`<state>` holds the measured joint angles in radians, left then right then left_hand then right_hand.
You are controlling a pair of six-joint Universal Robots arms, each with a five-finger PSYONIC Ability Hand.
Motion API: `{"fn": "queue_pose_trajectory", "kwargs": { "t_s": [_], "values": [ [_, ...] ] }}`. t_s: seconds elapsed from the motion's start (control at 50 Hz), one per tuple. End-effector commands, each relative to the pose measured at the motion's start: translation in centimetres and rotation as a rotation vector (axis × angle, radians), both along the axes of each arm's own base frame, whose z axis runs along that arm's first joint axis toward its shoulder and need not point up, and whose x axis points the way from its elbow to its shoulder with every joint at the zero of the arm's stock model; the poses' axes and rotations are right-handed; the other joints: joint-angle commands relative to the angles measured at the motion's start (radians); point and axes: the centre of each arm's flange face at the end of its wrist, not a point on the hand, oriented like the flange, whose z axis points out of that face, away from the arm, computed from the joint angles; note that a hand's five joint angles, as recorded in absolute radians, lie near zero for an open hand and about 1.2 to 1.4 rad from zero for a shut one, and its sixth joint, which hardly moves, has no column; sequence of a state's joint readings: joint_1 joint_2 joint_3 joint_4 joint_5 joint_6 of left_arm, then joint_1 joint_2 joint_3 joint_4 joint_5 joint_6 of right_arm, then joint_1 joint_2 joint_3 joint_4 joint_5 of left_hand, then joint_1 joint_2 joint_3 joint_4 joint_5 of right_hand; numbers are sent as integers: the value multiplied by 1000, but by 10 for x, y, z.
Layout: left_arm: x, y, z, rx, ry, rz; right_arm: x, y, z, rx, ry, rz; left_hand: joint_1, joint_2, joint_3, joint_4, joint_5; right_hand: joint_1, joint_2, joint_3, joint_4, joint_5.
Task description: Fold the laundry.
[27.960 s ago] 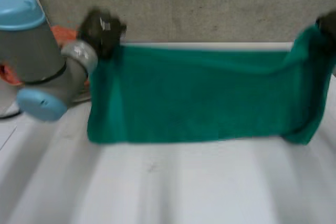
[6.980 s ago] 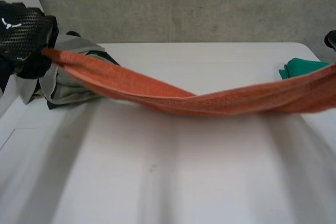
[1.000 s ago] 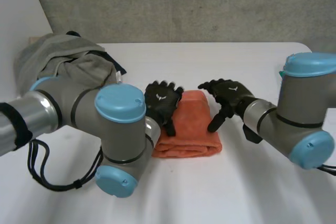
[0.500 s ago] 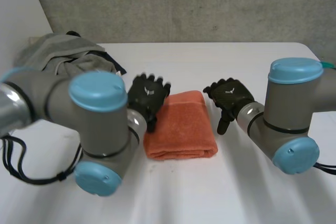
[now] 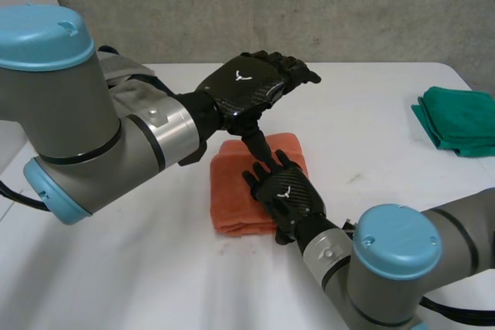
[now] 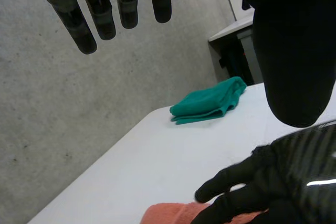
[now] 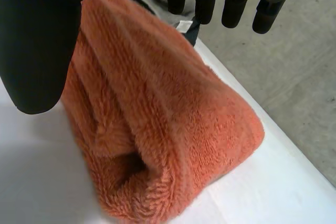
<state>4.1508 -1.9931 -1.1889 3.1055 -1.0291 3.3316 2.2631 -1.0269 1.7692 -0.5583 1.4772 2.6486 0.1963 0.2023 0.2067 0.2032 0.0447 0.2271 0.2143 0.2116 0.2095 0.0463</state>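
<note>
The folded orange towel [image 5: 232, 191] lies on the white table [image 5: 155, 284]. The right hand [image 5: 288, 195] is spread over the towel with straight fingers that grasp nothing. The left hand [image 5: 246, 90] hovers above the towel, released.

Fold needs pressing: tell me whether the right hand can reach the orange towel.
Probably yes: the right hand is open directly over the orange towel with nothing between them; the left hand hangs higher up.

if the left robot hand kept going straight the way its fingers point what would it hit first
Probably nothing on the table: the left robot hand is raised, aimed past the green towel at the concrete wall, though depth is unclear.
</note>
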Motion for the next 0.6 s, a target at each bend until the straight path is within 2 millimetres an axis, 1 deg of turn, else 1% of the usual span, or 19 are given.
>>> {"fn": "queue_pose_trajectory", "kwargs": {
  "t_s": [0.02,0.18,0.22,0.26,0.38,0.4,0.42,0.46,0.48,0.52,0.54,0.6],
  "values": [
    [-1,0,-5,7,-9,5,6,-13,-17,-68,75,5,14,8,4,7,-9,25,38,41,43,31],
    [-1,-1,-9,12,-14,6,13,-23,-17,-87,54,1,17,11,7,10,-6,134,147,149,151,140],
    [-1,-2,-9,14,-15,9,15,-26,-14,-97,44,-2,20,14,10,13,-3,204,217,220,222,210],
    [-1,-2,-9,14,-15,9,17,-28,-16,-98,43,0,17,11,7,10,-6,271,284,287,289,278],
    [0,-1,-9,15,-14,9,24,-36,-17,-110,33,2,17,11,7,10,-6,386,399,401,404,392],
    [0,-1,-9,16,-13,9,25,-37,-18,-110,33,2,17,11,7,10,-6,430,443,445,448,436],
    [0,-1,-9,18,-14,11,26,-39,-20,-109,35,3,17,11,7,10,-6,544,557,559,561,550],
    [1,-1,-9,18,-14,11,27,-41,-19,-113,30,0,17,11,7,10,-6,682,695,698,700,688],
    [1,0,-9,19,-15,11,27,-42,-18,-117,23,-3,17,11,7,10,-6,901,914,916,918,907],
    [1,-1,-9,16,-15,12,25,-47,-13,-128,16,-16,17,11,7,10,-6,1137,1149,1152,1154,1143],
    [1,-1,-9,16,-15,12,22,-53,-9,-134,10,-34,14,8,4,7,-9,1169,1182,1184,1186,1175],
    [2,-2,-7,11,-11,15,16,-64,3,-152,-14,-62,14,8,4,7,-9,1169,1182,1185,1187,1175]
  ]
}}
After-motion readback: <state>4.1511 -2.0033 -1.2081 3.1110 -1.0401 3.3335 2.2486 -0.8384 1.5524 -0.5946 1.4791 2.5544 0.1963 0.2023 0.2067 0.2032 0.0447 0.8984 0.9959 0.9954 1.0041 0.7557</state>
